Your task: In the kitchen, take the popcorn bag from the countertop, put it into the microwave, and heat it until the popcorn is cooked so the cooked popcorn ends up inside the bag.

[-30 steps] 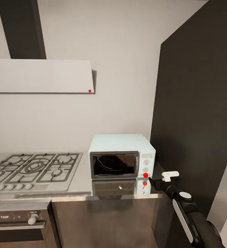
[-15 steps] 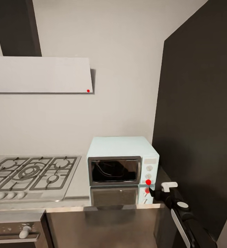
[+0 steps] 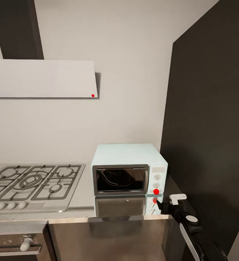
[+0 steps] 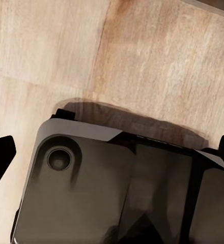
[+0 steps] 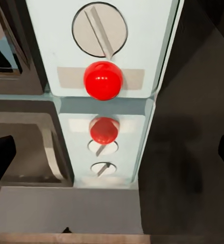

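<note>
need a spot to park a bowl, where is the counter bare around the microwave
Bare grey countertop runs between the gas hob and the microwave, and a reflective strip lies in front of its door. It is crowded at the microwave's right: the right gripper sits by the red button, with the dark cabinet close beside.

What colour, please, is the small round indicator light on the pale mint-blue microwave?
Bright red. The round indicator light sits just below a white knob, clearest in the right wrist view.
</note>
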Controlling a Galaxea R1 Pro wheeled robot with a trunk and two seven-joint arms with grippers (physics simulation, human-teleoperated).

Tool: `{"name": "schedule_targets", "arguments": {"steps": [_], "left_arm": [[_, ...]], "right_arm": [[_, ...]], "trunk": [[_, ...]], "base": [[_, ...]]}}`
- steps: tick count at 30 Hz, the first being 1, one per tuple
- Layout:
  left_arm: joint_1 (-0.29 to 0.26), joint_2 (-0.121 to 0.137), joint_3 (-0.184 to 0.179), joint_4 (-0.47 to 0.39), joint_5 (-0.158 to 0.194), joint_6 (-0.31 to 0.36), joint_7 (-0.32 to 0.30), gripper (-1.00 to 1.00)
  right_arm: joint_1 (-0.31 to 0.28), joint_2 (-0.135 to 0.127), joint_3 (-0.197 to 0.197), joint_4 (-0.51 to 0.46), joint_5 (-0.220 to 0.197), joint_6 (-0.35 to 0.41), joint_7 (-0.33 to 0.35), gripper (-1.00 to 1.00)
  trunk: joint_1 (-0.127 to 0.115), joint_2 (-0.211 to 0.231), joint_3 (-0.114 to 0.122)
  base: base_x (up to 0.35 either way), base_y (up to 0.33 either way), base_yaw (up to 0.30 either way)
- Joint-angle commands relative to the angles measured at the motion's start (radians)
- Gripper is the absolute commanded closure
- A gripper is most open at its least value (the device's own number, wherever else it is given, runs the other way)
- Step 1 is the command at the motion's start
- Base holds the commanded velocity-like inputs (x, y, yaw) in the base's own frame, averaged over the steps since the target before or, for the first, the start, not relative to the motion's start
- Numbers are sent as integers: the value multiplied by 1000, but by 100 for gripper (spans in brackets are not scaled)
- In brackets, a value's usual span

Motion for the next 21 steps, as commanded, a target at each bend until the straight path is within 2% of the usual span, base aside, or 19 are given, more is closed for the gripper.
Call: {"name": "schedule_targets", "arguments": {"steps": [1, 11, 21], "left_arm": [[-1, 0, -8, 2, 10, -4, -4, -100], [0, -1, -8, 2, 10, -3, -4, -100], [0, 2, -8, 2, 10, -3, -4, -100]], "right_arm": [[0, 0, 2, -1, -4, 5, 1, -100], [0, 0, 2, 1, -6, 4, -1, -100], [0, 0, 2, 29, -2, 2, -1, -100]], "trunk": [[0, -1, 0], [0, -1, 0], [0, -1, 0]], "base": [[0, 0, 0], [25, 0, 0], [180, 0, 0]]}}
